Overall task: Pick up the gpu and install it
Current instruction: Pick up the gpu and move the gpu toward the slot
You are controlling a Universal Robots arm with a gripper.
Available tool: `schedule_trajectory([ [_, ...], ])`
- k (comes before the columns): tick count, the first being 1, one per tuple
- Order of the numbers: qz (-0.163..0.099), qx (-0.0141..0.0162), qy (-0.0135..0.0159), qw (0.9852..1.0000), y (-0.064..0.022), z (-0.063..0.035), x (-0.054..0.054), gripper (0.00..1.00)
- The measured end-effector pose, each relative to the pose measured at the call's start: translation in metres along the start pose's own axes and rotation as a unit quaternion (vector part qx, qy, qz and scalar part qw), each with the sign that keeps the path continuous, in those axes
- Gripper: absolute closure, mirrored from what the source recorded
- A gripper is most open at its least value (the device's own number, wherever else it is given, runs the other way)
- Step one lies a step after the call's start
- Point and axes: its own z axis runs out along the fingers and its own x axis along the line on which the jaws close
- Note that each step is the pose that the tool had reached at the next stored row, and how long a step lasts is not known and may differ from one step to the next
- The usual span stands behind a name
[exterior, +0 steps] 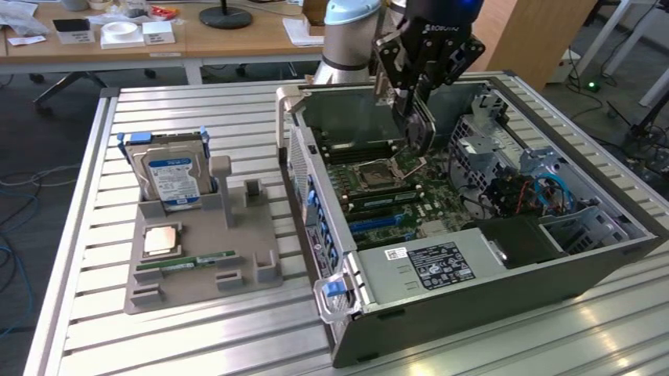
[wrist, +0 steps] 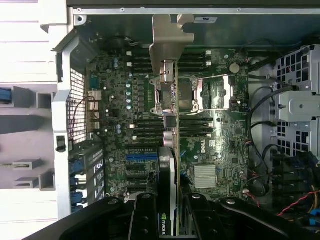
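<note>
Item 1, at nine o'clock in the exterior view: grey parts stand [exterior: 204,251] on the slatted table [exterior: 84,337], carrying a blue-labelled hard drive [exterior: 172,178] upright at its eleven o'clock corner, a bare processor chip [exterior: 159,239] lying flat nearer the middle, and a green memory stick [exterior: 188,261] lying just beside the chip at about five o'clock of it. Item 2, centre to three o'clock: open computer case [exterior: 460,313], lying on its side with the motherboard [exterior: 387,188] exposed. Item 3, at twelve o'clock over the case: gripper [exterior: 418,78], claw clamped on the gpu [exterior: 421,129]. The card hangs edge-on below the fingers, clear of the board and above the processor socket area. In the wrist view its metal bracket [wrist: 172,35] sits at the end away from the fingers, and the cooler face is pinched between the two pads. It is not yet seated in any slot. Handling note, as a judgement: the card looks stiff and fairly light, but fragile along its contact edge and exposed components. The flat cooler face and the back of the board give the safest purchase. The smooth shroud may slip if gripped loosely, and the thin bracket could bend under side load.
</note>
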Motion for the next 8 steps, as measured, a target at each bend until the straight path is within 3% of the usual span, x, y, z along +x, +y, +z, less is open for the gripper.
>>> schedule_trajectory([
  [8, 0.0, 0.0, 0.0, 1.0, 0.0011, 0.0005, -0.014, 0.74],
])
